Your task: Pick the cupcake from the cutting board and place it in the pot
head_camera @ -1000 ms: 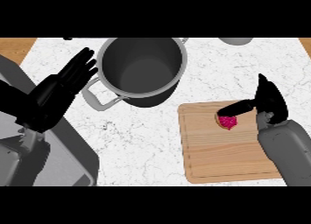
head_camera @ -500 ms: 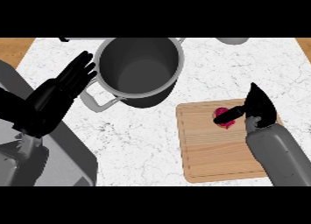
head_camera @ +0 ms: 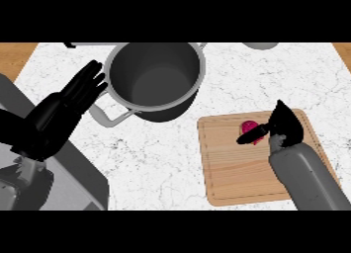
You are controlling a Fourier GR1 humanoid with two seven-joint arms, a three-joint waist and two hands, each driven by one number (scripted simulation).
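Observation:
A pink cupcake (head_camera: 247, 127) sits near the far edge of the wooden cutting board (head_camera: 236, 173), at the right of the counter. My right hand (head_camera: 286, 123) is at the cupcake's right side, fingers straight and pointing away from me. Its thumb reaches left across the front of the cupcake and hides part of it. The grey pot (head_camera: 154, 79) stands empty at the far middle, to the left of the board, with a handle towards me. My left hand (head_camera: 58, 116) is open and resting left of the pot, fingers up.
A grey block (head_camera: 68, 190) fills the near left corner under my left forearm. A pale round object (head_camera: 260, 45) shows at the far edge on the right. White marble lies between the pot and the board.
My right hand has moved left and nearer along the board, and its thumb now crosses the cupcake. The left hand has hardly moved.

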